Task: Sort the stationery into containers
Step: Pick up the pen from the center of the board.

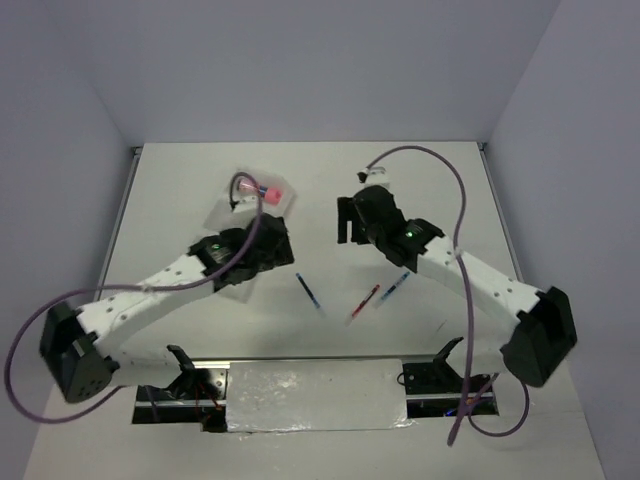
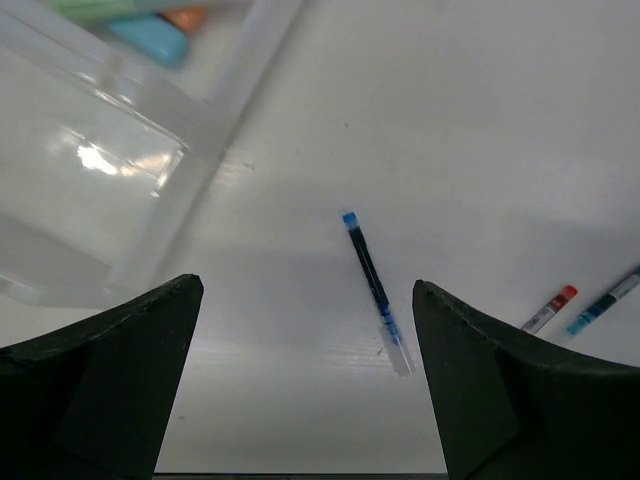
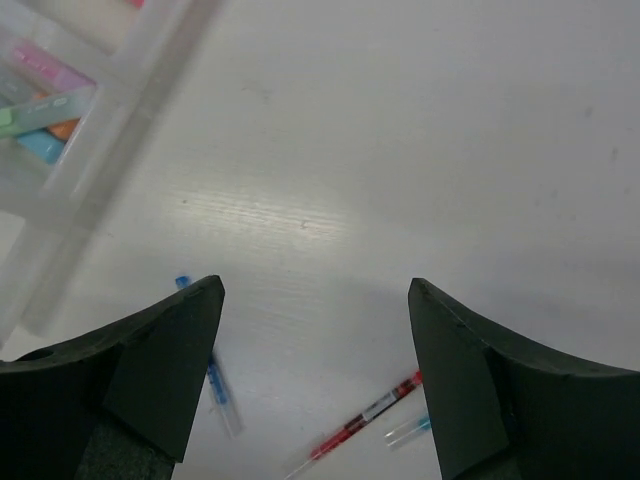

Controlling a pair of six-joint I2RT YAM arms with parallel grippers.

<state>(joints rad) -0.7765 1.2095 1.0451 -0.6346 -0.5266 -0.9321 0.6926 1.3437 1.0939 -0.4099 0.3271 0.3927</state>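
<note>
Tray (image 1: 222,212): clear, translucent plastic, rectangular, with divider walls. It lies on the white table (image 1: 450,200), partly under the left arm.

Pink-red tube (image 1: 268,190): stubby, lying in the tray's end compartment, the one farthest from the arm bases.

Highlighters, all short, lie close together in one compartment: blue highlighter (image 2: 150,40), orange highlighter (image 2: 186,15), green highlighter (image 2: 90,8). The right wrist view adds a pale pink highlighter (image 3: 50,66) beside them.

Pens, all outside the tray, on the table to its right:
- Blue pen (image 2: 375,290): thin, dark barrel, blue cap end, clear tip end. Nearest the tray.
- Red pen (image 2: 549,309): thin, red cap, pale barrel band. Beyond the blue pen.
- Second blue pen (image 2: 602,304): just beside the red pen, farthest from the tray. Cannot tell whether they touch.

Any print on the barrels is too small to read.

Left gripper (image 2: 305,290): jaws spread wide, nothing between them, above the table just beside the tray's long wall.

Right gripper (image 3: 315,290): jaws wide apart, holding nothing, well to the tray's right.
</note>
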